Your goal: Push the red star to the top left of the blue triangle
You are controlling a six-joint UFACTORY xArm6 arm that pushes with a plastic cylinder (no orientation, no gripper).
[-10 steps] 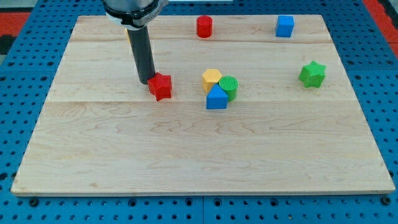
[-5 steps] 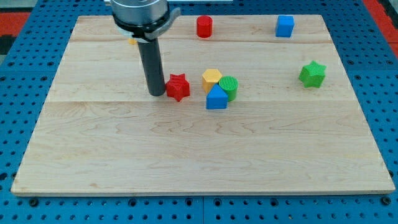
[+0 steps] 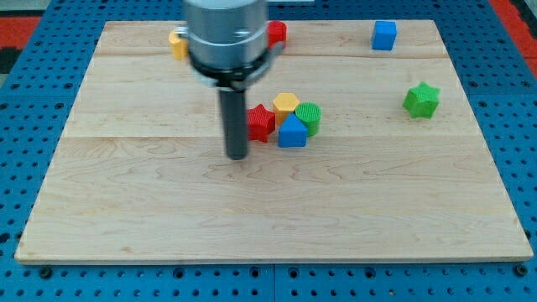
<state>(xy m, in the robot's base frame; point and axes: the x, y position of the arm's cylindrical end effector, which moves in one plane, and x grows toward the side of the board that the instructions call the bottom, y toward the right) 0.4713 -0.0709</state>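
camera view | my tip (image 3: 238, 156) near table centre, no gripper fitted, grasps nothing | red star (image 3: 261, 122) close to blue triangle (image 3: 292, 132) on its left | remaining: nudge toward top edge

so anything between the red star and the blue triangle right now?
Nothing. In the camera view the red star sits close to the left of the blue triangle, just a narrow gap. My tip is off the star's lower left.

No readable text, labels, numbers anywhere in view.
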